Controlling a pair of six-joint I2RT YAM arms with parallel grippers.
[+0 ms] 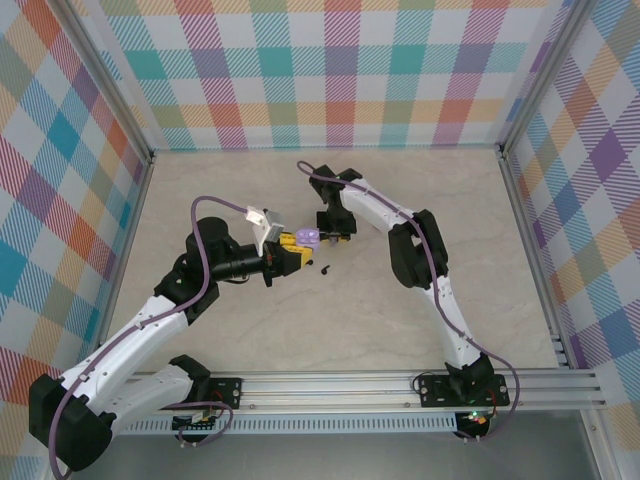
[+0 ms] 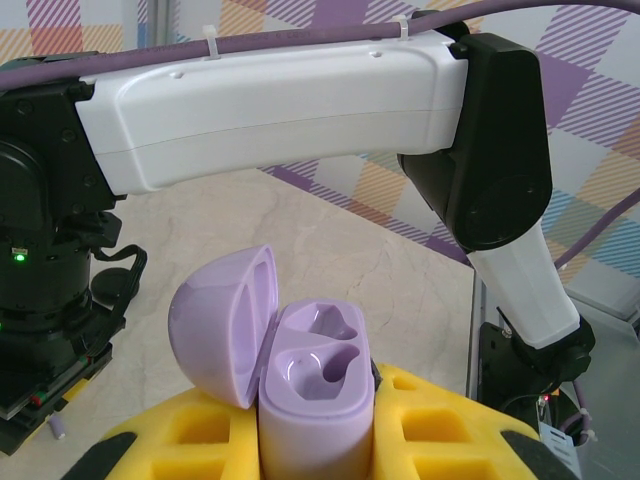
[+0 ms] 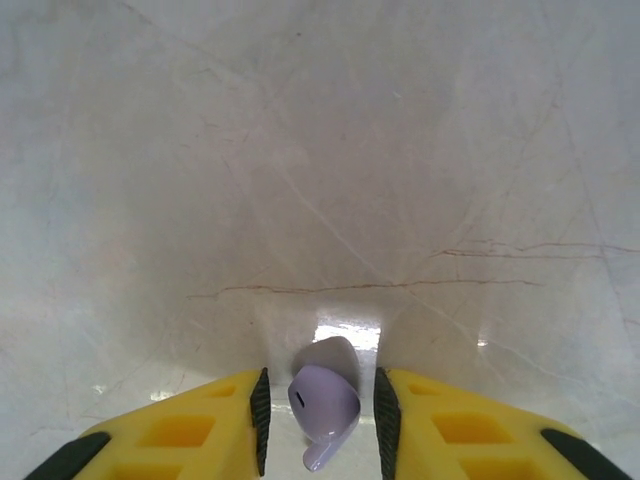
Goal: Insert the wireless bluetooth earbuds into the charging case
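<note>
one lavender earbud (image 3: 323,402) between the yellow jaws of the right gripper (image 3: 320,385), just right of the charging case (image 1: 308,238) in the top view. jaws apart, a sliver of gap on either side of the bud, pale veined desk (image 3: 300,150) beneath. case clamped upright in the jaws of the left gripper (image 2: 315,410) — lid swung open to its left, two moulded wells facing up. a black earbud (image 1: 326,268) loose on the desk just in front of the case, toward the arm bases, apart from both grippers.
</note>
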